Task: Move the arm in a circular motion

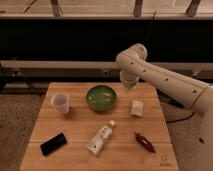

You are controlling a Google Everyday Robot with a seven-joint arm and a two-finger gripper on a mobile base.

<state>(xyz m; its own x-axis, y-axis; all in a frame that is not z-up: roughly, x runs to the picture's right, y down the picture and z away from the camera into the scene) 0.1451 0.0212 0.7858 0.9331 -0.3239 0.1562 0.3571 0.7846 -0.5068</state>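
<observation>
The cream-white arm [165,82] reaches in from the right edge and bends at a bulbous joint [132,57] above the far side of the wooden table [75,125]. Its end, with the gripper [129,84], hangs down from that joint. The gripper is over the table's back edge, just right of and behind the green bowl [101,97]. It touches nothing on the table.
On the table are a white cup [60,103] at the left, a black phone [53,143] at the front left, and a white bottle [100,138] lying in the middle. A small white packet [137,108] and a red item [144,142] lie at the right. A dark wall with rails stands behind.
</observation>
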